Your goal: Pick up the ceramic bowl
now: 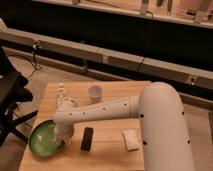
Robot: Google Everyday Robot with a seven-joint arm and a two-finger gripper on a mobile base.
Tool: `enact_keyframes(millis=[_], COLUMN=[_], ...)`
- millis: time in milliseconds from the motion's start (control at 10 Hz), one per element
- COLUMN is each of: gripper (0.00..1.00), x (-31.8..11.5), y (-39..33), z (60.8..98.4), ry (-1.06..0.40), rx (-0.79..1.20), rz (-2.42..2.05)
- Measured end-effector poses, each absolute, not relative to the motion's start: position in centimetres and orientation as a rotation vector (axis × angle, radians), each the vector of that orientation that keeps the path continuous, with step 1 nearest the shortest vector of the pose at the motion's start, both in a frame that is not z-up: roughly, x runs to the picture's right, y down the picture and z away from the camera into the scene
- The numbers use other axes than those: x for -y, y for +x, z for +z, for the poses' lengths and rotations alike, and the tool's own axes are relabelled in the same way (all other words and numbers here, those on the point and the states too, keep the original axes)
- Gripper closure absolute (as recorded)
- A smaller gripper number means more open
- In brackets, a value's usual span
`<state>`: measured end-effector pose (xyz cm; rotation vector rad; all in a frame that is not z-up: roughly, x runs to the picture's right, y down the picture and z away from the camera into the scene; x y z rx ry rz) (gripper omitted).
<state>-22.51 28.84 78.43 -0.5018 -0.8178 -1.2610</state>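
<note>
The ceramic bowl (44, 140) is wide, glossy green with a darker rim, at the front left corner of the wooden table (120, 89). It is lying flat, with its inside facing the camera. My gripper (62, 139) points down from the white arm and is shut on the bowl's right rim. The wrist hides most of the fingers.
A small translucent cup (95, 92) stands at the table's back middle. A small white bottle (61, 92) stands at the back left. A black bar (87, 138) and a white packet (131, 139) lie at the front. A black chair (10, 102) stands left of the table.
</note>
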Motion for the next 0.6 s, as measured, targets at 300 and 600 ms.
enact_keyframes(millis=[300, 600], gripper=[0.89, 0.89], x=[-28.6, -26.4], y=[-22.4, -21.9], z=[78.3, 76.4], ry=[-0.501, -0.487], rx=[0.812, 0.792], rz=[-1.269, -1.271])
